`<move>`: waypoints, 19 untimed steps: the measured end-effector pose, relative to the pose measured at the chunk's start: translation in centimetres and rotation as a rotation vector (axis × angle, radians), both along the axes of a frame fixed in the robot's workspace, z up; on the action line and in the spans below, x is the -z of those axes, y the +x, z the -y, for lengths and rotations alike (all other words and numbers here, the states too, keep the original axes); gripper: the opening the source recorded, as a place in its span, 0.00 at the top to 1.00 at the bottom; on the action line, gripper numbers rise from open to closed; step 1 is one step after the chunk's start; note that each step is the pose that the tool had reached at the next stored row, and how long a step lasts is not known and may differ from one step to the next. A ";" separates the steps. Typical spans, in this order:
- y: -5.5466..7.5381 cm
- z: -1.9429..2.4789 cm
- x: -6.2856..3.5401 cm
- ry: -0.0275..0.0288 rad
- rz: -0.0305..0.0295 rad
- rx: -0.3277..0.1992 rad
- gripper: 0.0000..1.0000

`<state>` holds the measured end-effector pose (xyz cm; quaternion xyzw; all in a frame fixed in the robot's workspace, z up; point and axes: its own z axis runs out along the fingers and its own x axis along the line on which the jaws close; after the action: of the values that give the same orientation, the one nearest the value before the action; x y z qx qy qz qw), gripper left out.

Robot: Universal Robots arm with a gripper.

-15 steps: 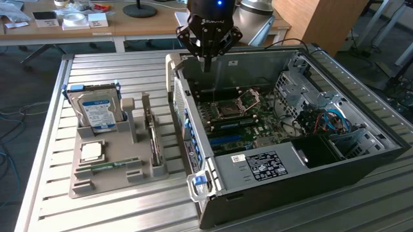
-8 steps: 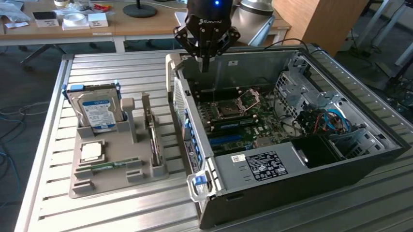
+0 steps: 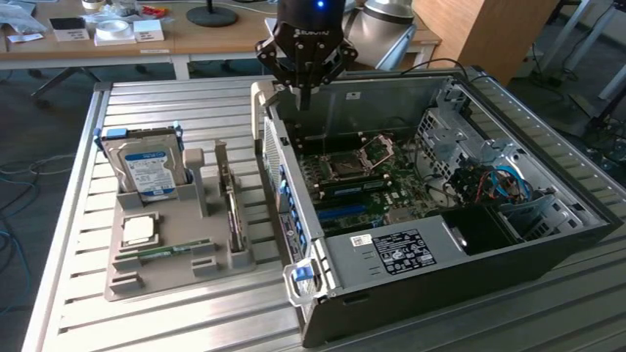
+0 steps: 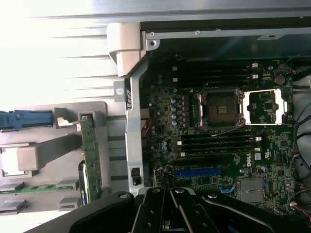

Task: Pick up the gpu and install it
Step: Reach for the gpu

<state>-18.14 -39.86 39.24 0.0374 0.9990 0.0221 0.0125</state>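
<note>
1 gripper (image 3: 304, 97): fingers (image 4: 158, 213) pressed together, holding nothing, hanging above the computer case (image 3: 411, 308) at its wall nearest the tray (image 3: 146, 286).

1 gpu (image 3: 231, 198): stands on edge in that tray, just beside the case, untouched.

Handling note: a clean pick-up probably needs the fingers parted, squared across the card's top edge, and clear of the hard drive (image 3: 146, 165).
</note>
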 end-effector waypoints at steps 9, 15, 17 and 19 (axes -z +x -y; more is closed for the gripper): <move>-1.1 -0.02 0.00 0.0000 0.0001 0.000 0.89; -2.0 -0.05 0.00 0.0000 0.0000 0.000 0.89; -2.2 -0.06 0.00 0.0000 0.0000 0.000 0.89; -2.4 -0.06 0.00 0.0000 0.0000 0.000 0.89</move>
<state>-20.51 -39.79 39.24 0.0374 0.9990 0.0221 0.0125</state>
